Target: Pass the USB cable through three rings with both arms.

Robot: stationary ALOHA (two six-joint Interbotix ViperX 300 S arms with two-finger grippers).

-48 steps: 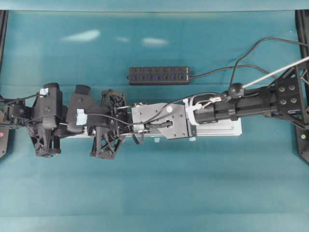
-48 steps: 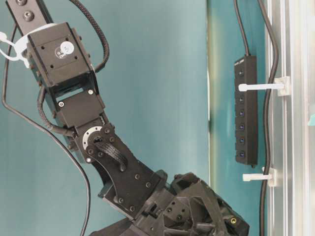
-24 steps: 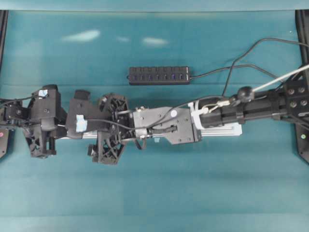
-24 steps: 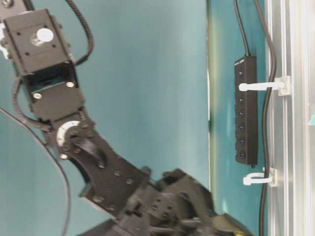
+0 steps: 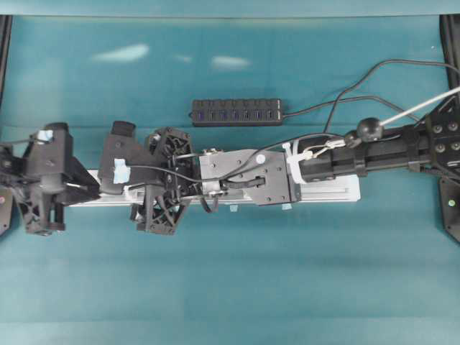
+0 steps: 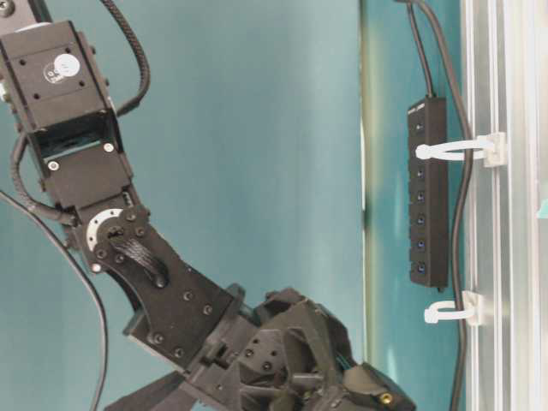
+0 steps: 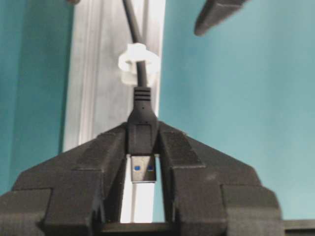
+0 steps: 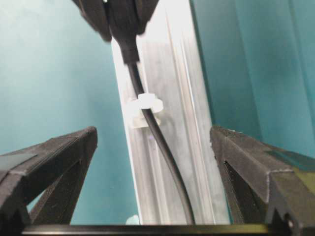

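1. The left hand (image 7: 142, 162) holds the plug of the cable (image 7: 141, 130), low in the frame centre.
2. The cord runs up through one ring (image 7: 138, 61) on the rail (image 7: 98, 98).
3. The right hand (image 8: 152, 142) stands wide around the cord, gripping nothing.
4. I judge a ring is passed; next, pull the cord onward and regrip.

Left gripper (image 7: 142, 162) clamped (right gripper (image 8: 152, 147) wide)

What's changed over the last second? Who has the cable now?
The left gripper, clamped on the USB cable by its plug, has drawn back to the left along the rail, pulling cord through a ring. The right gripper has let go; its jaws now stand wide on either side of the cord. The hub and rail stayed put.
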